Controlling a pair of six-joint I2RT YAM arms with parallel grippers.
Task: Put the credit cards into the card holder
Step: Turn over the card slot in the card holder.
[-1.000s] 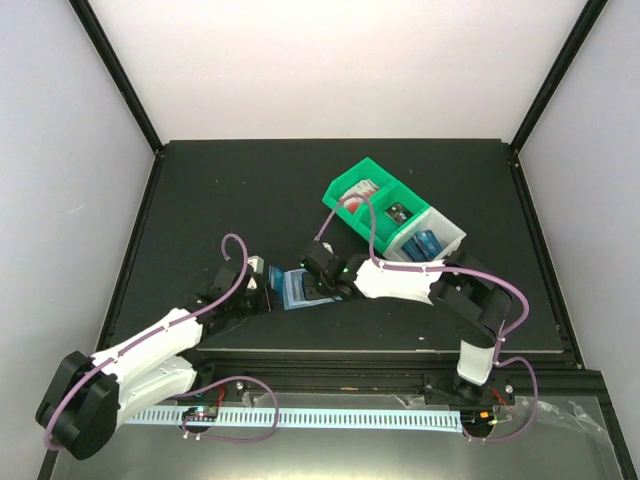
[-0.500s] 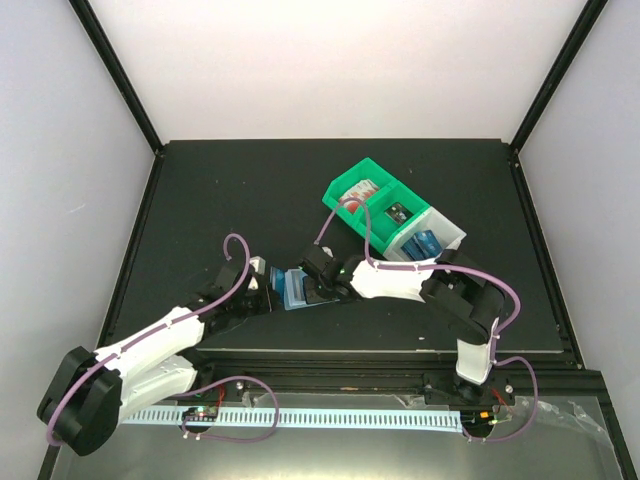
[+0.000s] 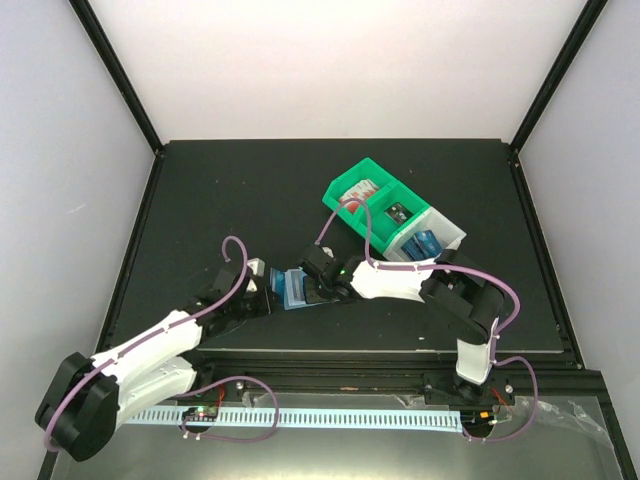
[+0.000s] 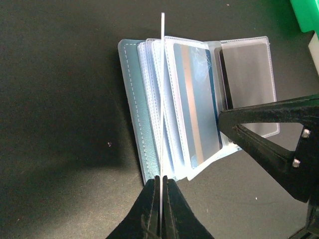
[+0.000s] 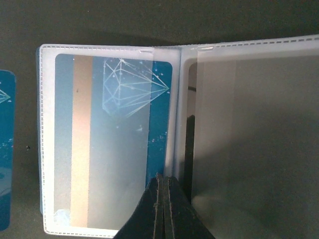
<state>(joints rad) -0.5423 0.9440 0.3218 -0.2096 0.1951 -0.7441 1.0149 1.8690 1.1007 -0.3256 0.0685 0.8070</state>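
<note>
The card holder (image 3: 294, 289) lies open on the black table between both arms, its clear sleeves fanned out (image 4: 149, 109). One credit card (image 5: 113, 139), blue with a tan stripe, sits inside a sleeve (image 4: 195, 104). Another blue card (image 5: 5, 149) shows at the left edge of the right wrist view. My left gripper (image 4: 162, 180) is shut on a thin pale sheet (image 4: 162, 89) that stands edge-on; I cannot tell whether it is a sleeve or a card. My right gripper (image 5: 163, 178) is shut, its tips on the fold between two sleeves, with nothing visible between them.
A green bin (image 3: 372, 203) and an adjoining white bin (image 3: 437, 235) stand behind the right arm; the white one holds something blue (image 3: 425, 243). The right gripper's black fingers (image 4: 269, 144) reach across the holder's right side.
The right gripper's jaws have closed fully and its arm has crept slightly left onto the holder. The left gripper has kept its grip and place.
</note>
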